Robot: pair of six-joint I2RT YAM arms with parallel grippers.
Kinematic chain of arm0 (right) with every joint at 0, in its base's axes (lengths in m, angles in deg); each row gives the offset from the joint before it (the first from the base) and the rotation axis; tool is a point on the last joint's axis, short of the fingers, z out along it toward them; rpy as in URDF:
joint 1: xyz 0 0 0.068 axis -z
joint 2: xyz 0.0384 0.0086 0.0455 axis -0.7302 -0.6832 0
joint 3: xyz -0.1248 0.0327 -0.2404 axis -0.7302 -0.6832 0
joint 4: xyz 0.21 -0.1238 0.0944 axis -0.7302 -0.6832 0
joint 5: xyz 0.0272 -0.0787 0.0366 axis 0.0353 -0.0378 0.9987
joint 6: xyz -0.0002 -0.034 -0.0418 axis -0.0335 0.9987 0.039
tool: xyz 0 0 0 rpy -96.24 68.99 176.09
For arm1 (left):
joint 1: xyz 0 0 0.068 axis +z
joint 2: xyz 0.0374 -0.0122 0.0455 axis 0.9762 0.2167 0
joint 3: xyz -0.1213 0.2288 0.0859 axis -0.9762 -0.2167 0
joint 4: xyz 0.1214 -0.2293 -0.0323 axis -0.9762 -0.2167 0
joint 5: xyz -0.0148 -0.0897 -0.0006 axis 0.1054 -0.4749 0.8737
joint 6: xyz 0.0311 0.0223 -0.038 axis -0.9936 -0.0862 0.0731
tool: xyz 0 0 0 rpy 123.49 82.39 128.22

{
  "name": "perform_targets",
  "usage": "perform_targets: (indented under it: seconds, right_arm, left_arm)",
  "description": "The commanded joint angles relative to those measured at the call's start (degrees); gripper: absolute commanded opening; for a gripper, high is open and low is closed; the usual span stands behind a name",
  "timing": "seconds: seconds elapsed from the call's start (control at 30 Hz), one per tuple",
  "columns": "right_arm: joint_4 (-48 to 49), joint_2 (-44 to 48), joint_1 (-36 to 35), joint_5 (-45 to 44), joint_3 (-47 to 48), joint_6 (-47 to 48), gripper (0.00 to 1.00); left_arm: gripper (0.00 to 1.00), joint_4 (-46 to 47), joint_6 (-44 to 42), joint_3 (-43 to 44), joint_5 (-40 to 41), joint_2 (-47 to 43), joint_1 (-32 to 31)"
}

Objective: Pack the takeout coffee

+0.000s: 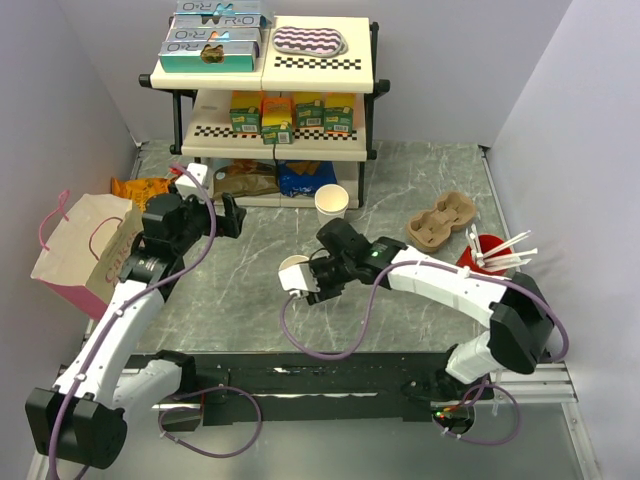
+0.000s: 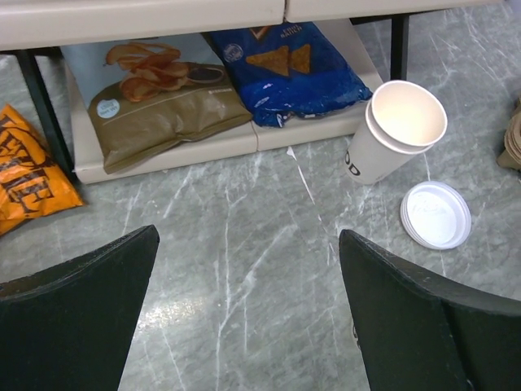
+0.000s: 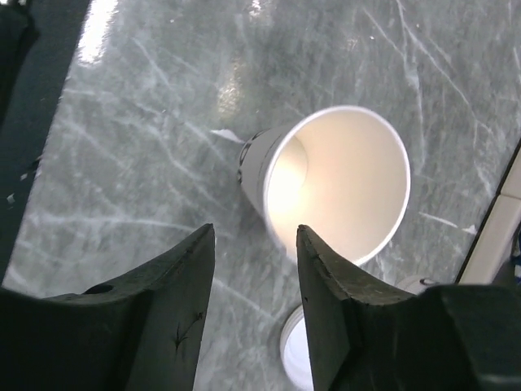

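No lidded takeout coffee shows in any view. A single cream-white paper cup [image 1: 293, 268] [image 3: 342, 183] stands upright on the grey marble table with its top uncovered. My right gripper [image 1: 308, 276] [image 3: 255, 232] is open just beside it, the cup's near wall in front of the fingertips, nothing gripped. A white round lid [image 3: 293, 358] lies on the table below that gripper. My left gripper [image 1: 230, 215] [image 2: 248, 236] hangs wide open over bare table, near the shelf. Ahead of it stand a stack of lidless cream cups [image 1: 331, 203] [image 2: 395, 130] and a small pile of white lids [image 2: 435, 214].
A pink-handled paper bag [image 1: 85, 250] stands at the left wall. A shelf rack [image 1: 270, 150] fills the back, chip bags [image 2: 155, 90] on its lowest level. A cardboard cup carrier [image 1: 440, 220] and a red cup with white straws [image 1: 490, 250] sit at right.
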Motion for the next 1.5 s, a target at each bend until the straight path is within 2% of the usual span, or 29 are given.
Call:
perform_targets:
  seconds: [0.0, 0.1, 0.27, 0.4, 0.47, 0.53, 0.6, 0.9, 1.17, 1.47]
  right_arm:
    - [-5.65, 5.12, 3.15, 2.87, 4.07, -0.78, 0.52]
    - [-6.71, 6.88, 6.67, 3.13, 5.65, -5.0, 0.51]
    - [-6.36, 8.55, 16.78, 3.49, 7.5, -15.89, 0.51]
    - [-4.69, 8.2, 21.44, -4.22, 7.33, -23.28, 0.49]
    - [-5.21, 6.89, 23.89, -5.83, 7.33, -26.45, 0.42]
    - [-5.47, 4.53, 25.04, -6.45, 7.24, -28.21, 0.33]
    - [-7.31, 1.8, 26.01, -7.41, 8.89, -28.83, 0.3]
    - [-13.03, -16.57, 30.67, -6.54, 21.99, -35.68, 0.29]
    - [-15.14, -22.82, 31.11, -4.69, 25.78, -35.77, 0.34]
    - [-14.27, -27.13, 31.11, -6.27, 25.96, -37.97, 0.29]
  left_arm:
    - [0.99, 3.28, 0.75, 0.49, -3.96, 1.2, 0.25]
    - [0.99, 4.16, -0.21, 0.22, -6.33, 1.99, 0.25]
    - [0.99, 5.57, -1.62, 0.04, -8.79, 4.09, 0.17]
    - [0.99, 6.45, -1.45, 0.83, -10.82, 6.2, 0.25]
    - [0.99, 6.71, -0.74, 1.89, -11.69, 7.87, 0.25]
    - [0.99, 6.54, -0.39, 2.77, -12.4, 8.93, 0.17]
    - [0.98, 5.49, -0.57, 4.26, -13.54, 10.68, 0.08]
    - [0.98, 3.03, -2.14, 7.87, -12.93, 13.41, -0.89]
    - [0.98, 1.88, -3.38, 7.69, -12.31, 13.42, -1.86]
    - [0.99, 2.06, -3.82, 8.75, -11.87, 14.12, -1.68]
